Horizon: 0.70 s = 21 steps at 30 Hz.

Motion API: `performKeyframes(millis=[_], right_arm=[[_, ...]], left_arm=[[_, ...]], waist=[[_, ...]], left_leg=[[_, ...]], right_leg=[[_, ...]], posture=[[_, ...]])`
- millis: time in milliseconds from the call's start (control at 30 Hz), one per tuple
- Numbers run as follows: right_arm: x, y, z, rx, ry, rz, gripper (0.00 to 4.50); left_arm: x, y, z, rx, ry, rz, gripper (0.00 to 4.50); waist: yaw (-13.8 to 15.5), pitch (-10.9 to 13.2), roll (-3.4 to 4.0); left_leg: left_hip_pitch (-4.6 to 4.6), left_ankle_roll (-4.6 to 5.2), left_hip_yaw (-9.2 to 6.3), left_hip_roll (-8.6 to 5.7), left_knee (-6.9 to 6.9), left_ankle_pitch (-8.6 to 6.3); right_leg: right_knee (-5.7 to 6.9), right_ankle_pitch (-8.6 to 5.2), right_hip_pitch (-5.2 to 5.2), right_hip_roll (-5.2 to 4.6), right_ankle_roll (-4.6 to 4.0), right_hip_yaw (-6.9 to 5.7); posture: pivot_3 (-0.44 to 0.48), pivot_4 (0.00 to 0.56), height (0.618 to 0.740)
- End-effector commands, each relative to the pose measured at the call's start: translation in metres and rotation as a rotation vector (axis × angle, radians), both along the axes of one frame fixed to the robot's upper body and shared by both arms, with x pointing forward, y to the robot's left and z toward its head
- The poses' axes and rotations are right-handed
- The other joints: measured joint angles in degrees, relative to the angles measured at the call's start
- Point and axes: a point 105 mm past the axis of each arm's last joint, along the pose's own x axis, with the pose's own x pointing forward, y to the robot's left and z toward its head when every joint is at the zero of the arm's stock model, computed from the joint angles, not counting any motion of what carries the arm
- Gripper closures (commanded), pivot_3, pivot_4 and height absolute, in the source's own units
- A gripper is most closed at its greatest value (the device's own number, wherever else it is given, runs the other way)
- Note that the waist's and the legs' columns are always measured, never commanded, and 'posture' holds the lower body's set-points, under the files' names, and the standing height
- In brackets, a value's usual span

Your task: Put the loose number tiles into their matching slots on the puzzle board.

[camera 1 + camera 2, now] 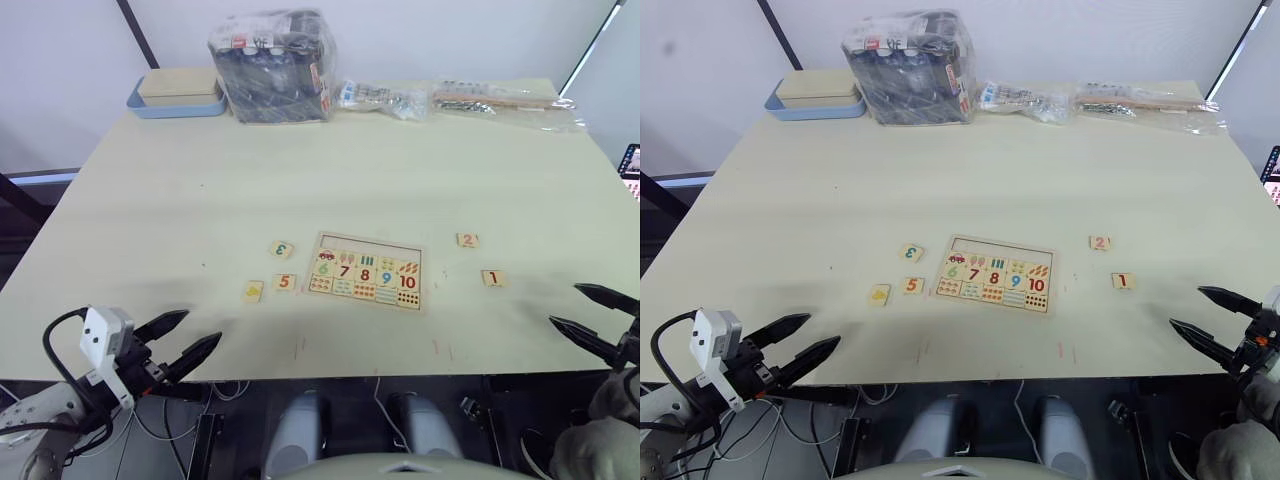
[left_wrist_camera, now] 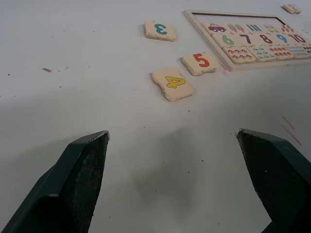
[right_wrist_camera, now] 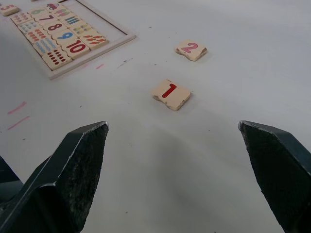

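Lying flat, pale-wood puzzle board (image 1: 366, 271), colourful digits, empty top slots (image 1: 368, 245)

Readable on loose tiles: teal 3 (image 2: 160, 30), red 5 (image 2: 200, 62), yellow 4 (image 2: 172, 84), pink 2 (image 3: 190, 49), red 1 (image 3: 170, 94). On the puzzle board (image 2: 194, 18), one row reading 6, 7, 8, 9, 10.
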Motion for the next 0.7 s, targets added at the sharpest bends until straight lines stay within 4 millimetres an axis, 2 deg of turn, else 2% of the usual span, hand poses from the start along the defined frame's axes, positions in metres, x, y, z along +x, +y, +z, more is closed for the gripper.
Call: performKeyframes(millis=[33, 133, 333, 467, 567, 700], right_arm=[[0.002, 0.007, 0.011, 0.005, -0.036, 0.014, 0.0], [0.004, 0.016, 0.015, 0.01, -0.039, 0.029, 0.0], [0.015, 0.031, 0.028, 0.004, -0.041, 0.115, 0.0], [0.033, 0.041, 0.035, -0.088, -0.048, 0.215, 0.0], [0.044, 0.047, 0.038, -0.137, -0.039, 0.271, 0.0], [0.059, 0.058, 0.043, -0.228, -0.008, 0.401, 0.0]], left_arm=[[0.001, -0.004, 0.007, 0.019, -0.03, -0.027, 0.07], [0.004, -0.004, 0.01, 0.015, -0.052, -0.018, 0.07], [0.006, -0.015, 0.022, -0.001, -0.089, -0.114, 0.07], [0.006, -0.029, 0.034, 0.016, -0.15, -0.234, 0.07], [0.008, -0.034, 0.043, -0.013, -0.217, -0.274, 0.07], [0.003, -0.037, 0.051, -0.035, -0.275, -0.427, 0.07]], waist=[[0.0, 0.0, 0.0], [0.0, 0.0, 0.01], [0.0, 0.0, 0.01], [-0.1, 0.0, 0.02], [0.0, 0.0, 0.03], [-0.1, 0.0, 0.06]], left_leg=[[0.0, 0.0, 0.0, 0.0, 0.0, 0.0], [0.0, 0.0, 0.0, 0.01, 0.0, 0.0], [-0.01, 0.0, 0.0, 0.01, 0.0, 0.0], [0.0, 0.0, 0.02, 0.0, 0.01, 0.0], [-0.03, 0.0, 0.0, 0.0, 0.0, 0.0], [-0.08, 0.01, 0.05, -0.03, 0.03, 0.01]], right_leg=[[0.0, 0.0, 0.0, 0.0, 0.0, 0.0], [0.0, 0.0, -0.01, 0.01, 0.0, 0.0], [0.01, 0.0, -0.02, 0.0, -0.01, 0.0], [0.01, 0.01, -0.02, 0.0, -0.01, 0.0], [0.01, 0.01, -0.03, 0.02, -0.03, -0.02], [0.01, 0.01, -0.03, 0.02, -0.03, -0.01]], posture=[[0.0, 0.15, 0.74], [0.0, 0.15, 0.74], [0.0, 0.15, 0.74], [0.0, 0.15, 0.74], [0.0, 0.15, 0.74], [0.0, 0.15, 0.74]])
